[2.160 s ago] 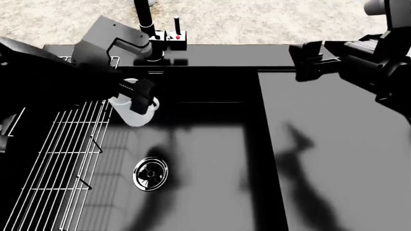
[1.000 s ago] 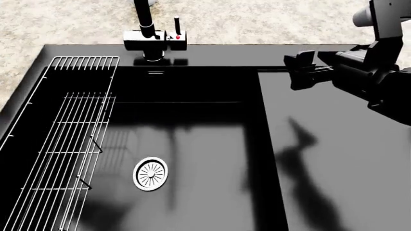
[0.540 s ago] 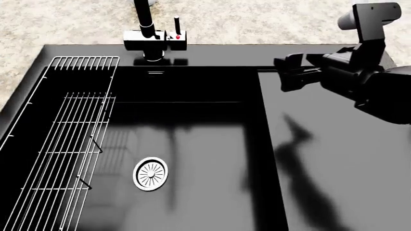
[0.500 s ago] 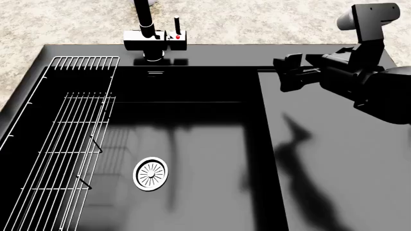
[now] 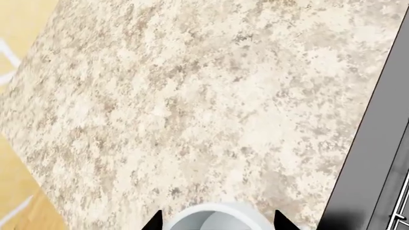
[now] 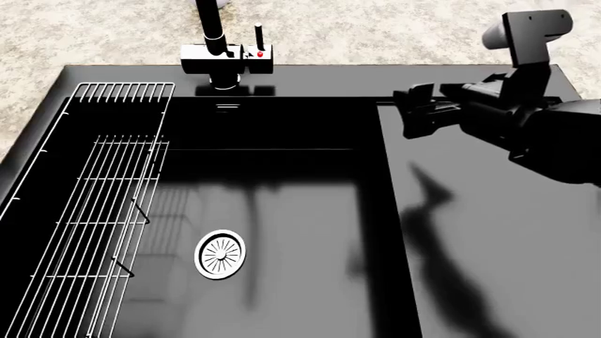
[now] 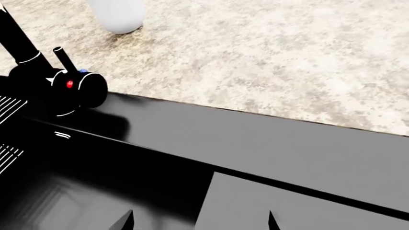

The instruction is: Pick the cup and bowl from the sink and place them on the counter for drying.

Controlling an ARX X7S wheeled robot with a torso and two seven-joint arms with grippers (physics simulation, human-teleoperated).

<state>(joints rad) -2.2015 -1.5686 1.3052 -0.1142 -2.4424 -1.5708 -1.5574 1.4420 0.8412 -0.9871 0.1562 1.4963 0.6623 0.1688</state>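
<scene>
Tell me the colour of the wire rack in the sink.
White, against the black sink; the wire rack shows best in the head view.

Counter (image 5: 211, 96): beige, speckled brown and cream. Cup (image 5: 214, 218): plain white, between two black fingertips (image 5: 153, 223). Sink (image 6: 281, 211): glossy black, with a chrome drain (image 6: 221, 255) and a white wire rack (image 6: 94, 204). Faucet (image 6: 224, 56): black, with one red dot. Drainboard (image 6: 507, 232): flat black.

R arm reaches in from the right side; right gripper (image 6: 414, 113) has jaws apart, nothing between. L arm is not seen in head view.
</scene>
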